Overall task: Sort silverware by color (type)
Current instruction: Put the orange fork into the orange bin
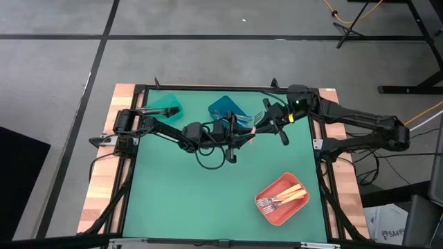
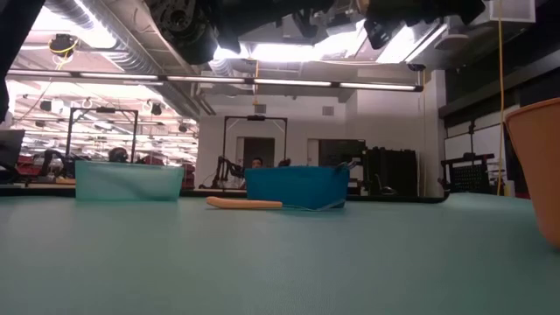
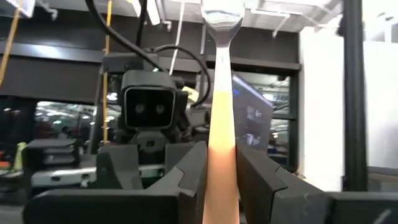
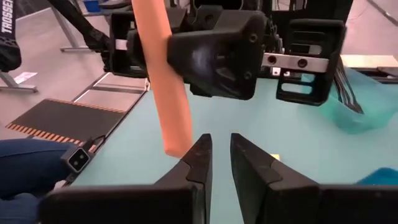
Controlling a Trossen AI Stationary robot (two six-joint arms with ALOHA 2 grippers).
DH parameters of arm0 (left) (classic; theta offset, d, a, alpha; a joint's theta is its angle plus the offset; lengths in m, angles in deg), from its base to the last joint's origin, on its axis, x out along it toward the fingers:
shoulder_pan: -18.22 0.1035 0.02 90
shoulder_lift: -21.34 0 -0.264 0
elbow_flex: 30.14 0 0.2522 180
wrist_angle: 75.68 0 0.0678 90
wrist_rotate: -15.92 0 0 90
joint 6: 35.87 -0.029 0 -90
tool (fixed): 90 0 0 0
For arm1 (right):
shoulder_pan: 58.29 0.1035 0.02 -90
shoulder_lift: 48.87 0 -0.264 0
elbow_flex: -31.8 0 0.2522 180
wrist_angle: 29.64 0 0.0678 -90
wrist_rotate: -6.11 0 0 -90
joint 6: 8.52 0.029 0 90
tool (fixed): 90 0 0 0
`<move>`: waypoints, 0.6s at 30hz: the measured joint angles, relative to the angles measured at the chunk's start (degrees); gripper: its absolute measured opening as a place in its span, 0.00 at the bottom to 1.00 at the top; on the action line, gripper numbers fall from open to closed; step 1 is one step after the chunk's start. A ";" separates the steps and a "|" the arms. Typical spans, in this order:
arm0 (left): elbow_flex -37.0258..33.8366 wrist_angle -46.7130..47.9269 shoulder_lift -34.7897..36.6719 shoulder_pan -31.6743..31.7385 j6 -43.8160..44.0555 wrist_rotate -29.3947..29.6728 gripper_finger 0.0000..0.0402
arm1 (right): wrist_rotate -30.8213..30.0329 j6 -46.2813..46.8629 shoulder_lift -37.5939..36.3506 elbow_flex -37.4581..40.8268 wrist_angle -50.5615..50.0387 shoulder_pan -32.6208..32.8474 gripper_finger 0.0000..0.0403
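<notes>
1. Nearest the camera, the coral-red plastic bin at the bench's near right already holds several gold-handled forks; that colour looks largely sorted.
2. Far left, the teal plastic bin: contents hidden.
3. The blue plastic bin holds silver cutlery, count unclear.
4. The left end effector pinches a gold-handled fork in mid-air.
5. The right end effector, fingers slightly apart, grips nothing.
6. One gold handle lies on the bench.

arms: two, dark, jointed segments | cables: black loops trail beneath the left arm | light: small green-yellow dot on the right arm | left end effector: black angular fingers | right end effector: black wedge-shaped fingers
</notes>
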 joint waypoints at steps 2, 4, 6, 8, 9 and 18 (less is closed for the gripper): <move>0.00 -0.62 0.00 0.00 0.00 -1.49 0.16 | -0.16 -0.06 0.44 0.00 0.02 1.01 0.13; 0.00 -1.00 0.00 0.00 0.02 -3.30 0.16 | -0.19 -0.06 1.09 0.00 -0.29 1.83 0.13; 0.00 -1.14 0.00 -0.02 0.04 -5.03 0.16 | 0.43 -0.06 1.66 0.00 -0.29 2.65 0.13; 0.00 -1.12 0.00 -0.07 0.08 -6.37 0.16 | 1.98 -0.06 2.15 0.00 -0.15 3.15 0.13; 0.00 -1.02 0.00 -0.07 0.09 -6.89 0.16 | 2.90 -0.06 2.34 0.00 -0.18 3.43 0.13; 0.00 -0.97 0.00 -0.44 0.54 -11.93 0.16 | 7.83 -0.06 2.76 0.00 -0.18 3.75 0.13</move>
